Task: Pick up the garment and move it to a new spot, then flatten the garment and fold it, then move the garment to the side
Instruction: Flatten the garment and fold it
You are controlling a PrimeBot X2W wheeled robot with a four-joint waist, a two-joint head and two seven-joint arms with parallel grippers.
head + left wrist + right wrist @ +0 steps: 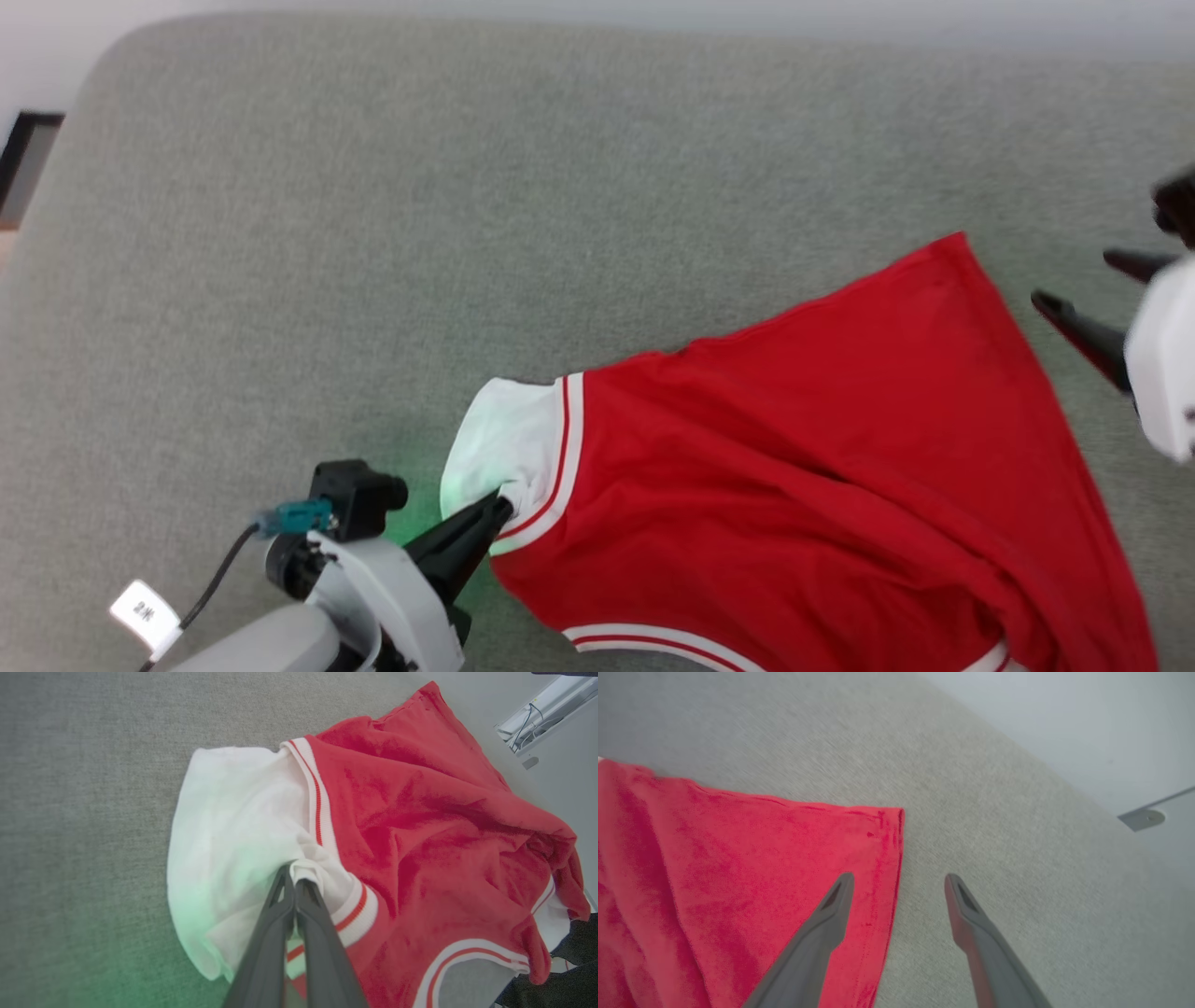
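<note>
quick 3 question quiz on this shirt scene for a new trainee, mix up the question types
1. True or false: the left gripper is shut on the white sleeve of the garment.
2. Pick one. The right gripper is: A) shut on the striped trim; B) open, by the garment's red corner; C) shut on a sleeve.
3. Fill in: the garment lies on a ____ fabric surface.

Key: 1 true; 2 B; 3 grey.
</note>
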